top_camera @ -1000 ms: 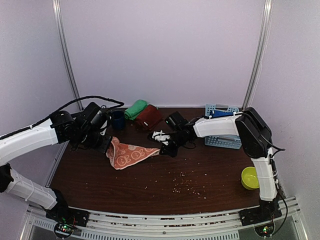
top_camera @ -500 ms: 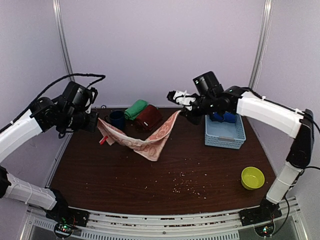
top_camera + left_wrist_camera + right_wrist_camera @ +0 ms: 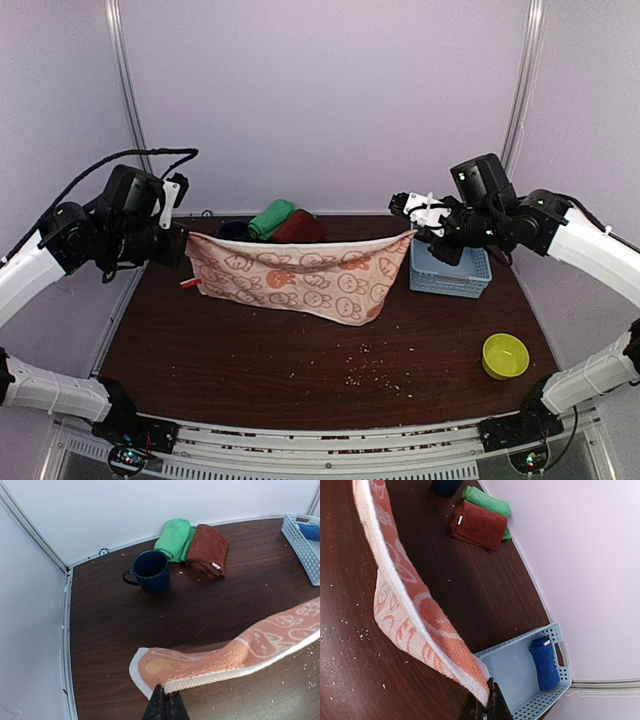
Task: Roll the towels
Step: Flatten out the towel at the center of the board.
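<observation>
The orange bunny-print towel (image 3: 300,275) hangs stretched in the air between both grippers, its lower edge sagging above the table. My left gripper (image 3: 187,240) is shut on its left corner (image 3: 167,686). My right gripper (image 3: 412,233) is shut on its right corner (image 3: 485,692). A green rolled towel (image 3: 271,217) and a folded dark maroon towel (image 3: 298,227) lie at the back, also in the left wrist view (image 3: 174,537) (image 3: 207,548). A rolled royal blue towel (image 3: 545,662) lies in the basket.
A navy mug (image 3: 150,571) stands at the back left beside the green towel. A pale blue plastic basket (image 3: 452,270) sits at the right, below my right gripper. A yellow-green bowl (image 3: 504,355) sits at the front right. Crumbs dot the table's middle.
Both grippers lifted the orange towel off the table and moved apart, pulling it from a crumpled heap into a taut, spread sheet hanging between them.
</observation>
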